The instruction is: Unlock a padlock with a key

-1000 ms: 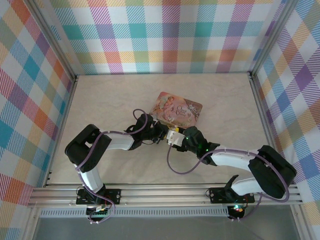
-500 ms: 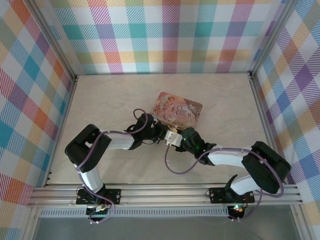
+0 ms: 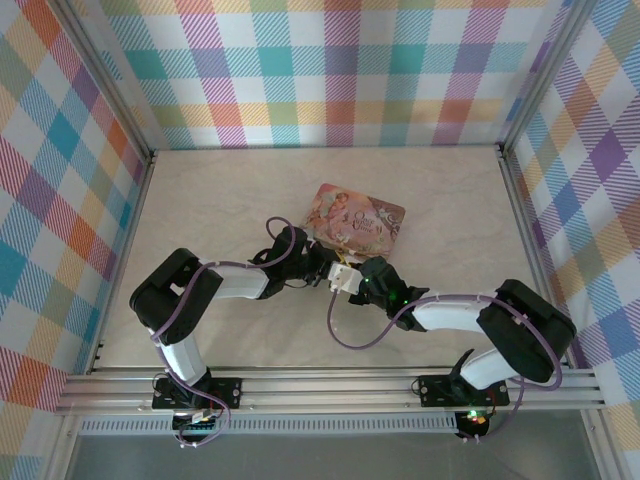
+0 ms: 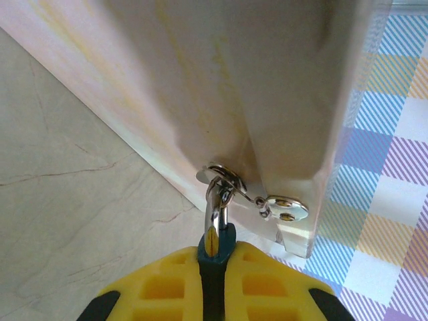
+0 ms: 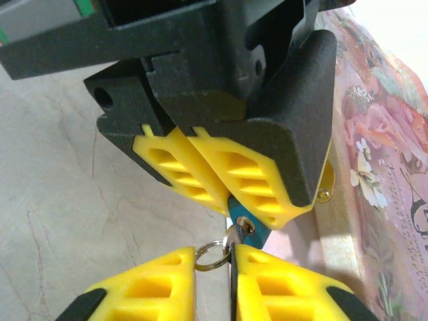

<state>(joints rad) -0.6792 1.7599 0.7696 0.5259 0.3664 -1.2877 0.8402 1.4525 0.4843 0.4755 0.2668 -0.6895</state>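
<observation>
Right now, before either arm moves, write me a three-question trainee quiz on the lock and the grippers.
1. True or false: the left gripper is shut on the padlock.
2. Multiple choice: the padlock's shackle passes through A) a metal loop on the pink tin; B) a drawer handle; C) nothing at all.
3. Short answer: which gripper pinches the key?
Key: 1 true; 2 A; 3 neither yet.

robot test cell, plaid-papered walls [image 3: 340, 70], aluminium frame rails [image 3: 330, 385], marble-look tabletop [image 3: 220, 200]
</observation>
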